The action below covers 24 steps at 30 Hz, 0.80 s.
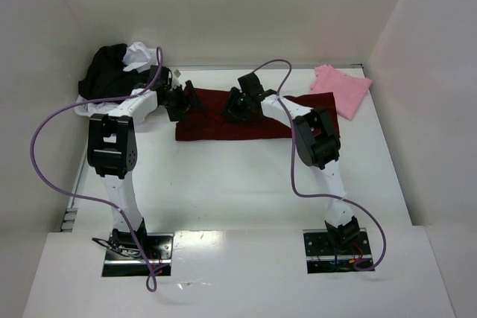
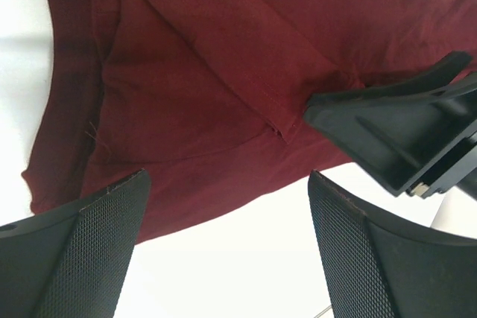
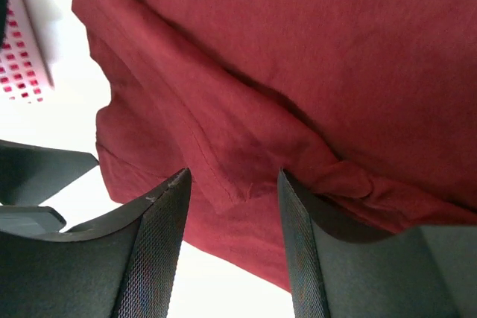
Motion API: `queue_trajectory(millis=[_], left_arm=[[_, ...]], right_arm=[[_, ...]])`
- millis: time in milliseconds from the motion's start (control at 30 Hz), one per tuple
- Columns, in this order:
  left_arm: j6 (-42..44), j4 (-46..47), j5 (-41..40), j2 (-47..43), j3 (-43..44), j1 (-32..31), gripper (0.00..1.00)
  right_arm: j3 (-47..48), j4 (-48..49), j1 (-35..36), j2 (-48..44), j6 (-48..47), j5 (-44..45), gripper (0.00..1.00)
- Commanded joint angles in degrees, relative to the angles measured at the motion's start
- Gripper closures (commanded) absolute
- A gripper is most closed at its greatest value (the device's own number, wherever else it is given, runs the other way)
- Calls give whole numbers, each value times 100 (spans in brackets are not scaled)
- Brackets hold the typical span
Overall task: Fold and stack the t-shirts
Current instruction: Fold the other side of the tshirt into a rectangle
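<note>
step: fold maroon t-shirt (image 1: 223,128), flat mid-bench (image 1: 246,184) | left claw (image 2: 227,184): spread wide, empty, over its left end | right claw (image 3: 231,180): half spread astride a raised fold, apparently not pinching | method: we pinch both layers, lift evenly

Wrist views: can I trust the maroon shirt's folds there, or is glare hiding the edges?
Left wrist: the maroon t-shirt is sharp, seam and hem readable, but the table is blown out white. Right wrist: creases cast clear shadows on the cloth; the white table at left is overexposed. Top external: even light, folds too small to read.
</note>
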Motion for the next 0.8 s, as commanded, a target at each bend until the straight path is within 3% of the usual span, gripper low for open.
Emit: queue_trajectory(millis=[0,367,767], left_arm=[[68,169,153,102,-97,30,6],[68,222,206,102,-255,30,9],[120,222,268,216,-465,30,13]], right_arm=[[-57,-78,216,-388,-25,60,44],[72,-140,269,-116,-86,165,47],[491,-306,322,217,-140,447,68]])
